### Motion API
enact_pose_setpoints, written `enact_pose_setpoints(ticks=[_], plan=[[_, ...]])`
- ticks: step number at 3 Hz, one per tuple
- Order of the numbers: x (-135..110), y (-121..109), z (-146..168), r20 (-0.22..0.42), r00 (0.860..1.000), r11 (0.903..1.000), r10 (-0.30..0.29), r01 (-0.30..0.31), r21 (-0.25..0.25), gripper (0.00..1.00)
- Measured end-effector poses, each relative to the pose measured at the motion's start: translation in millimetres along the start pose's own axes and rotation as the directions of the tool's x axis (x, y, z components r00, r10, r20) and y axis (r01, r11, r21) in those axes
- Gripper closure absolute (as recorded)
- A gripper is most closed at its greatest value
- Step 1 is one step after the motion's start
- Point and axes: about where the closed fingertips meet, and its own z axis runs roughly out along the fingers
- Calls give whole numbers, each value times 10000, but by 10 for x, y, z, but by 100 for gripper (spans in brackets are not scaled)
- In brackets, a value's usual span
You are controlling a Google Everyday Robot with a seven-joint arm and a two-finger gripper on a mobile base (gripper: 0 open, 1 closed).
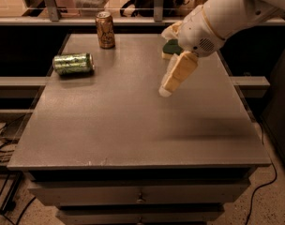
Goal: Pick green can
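The green can [73,63] lies on its side near the left edge of the grey table [133,125], toward the back. My gripper [167,62] hangs over the table's right-centre, well to the right of the can and not touching it. It is open and empty. One cream finger [177,74] points down and left toward the tabletop. The white arm [227,13] comes in from the upper right.
A brown-gold can [105,29] stands upright at the back, behind the green can. A green-topped yellow sponge [169,48] sits at the back right, partly hidden by my gripper. A railing and shelf run behind the table. Drawers are below the front edge.
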Motion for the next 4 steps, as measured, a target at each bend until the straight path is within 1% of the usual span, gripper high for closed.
enact_pose_setpoints(ticks=[1,2,3,4], plan=[[0,0,0,0,10000,10000,0,0,1,0],[-71,-65,94,-65,9999,9996,-85,87,266,0],[-146,-204,283,392,9990,9980,225,-248,581,0],[-222,-363,516,846,9952,9963,490,-546,657,0]])
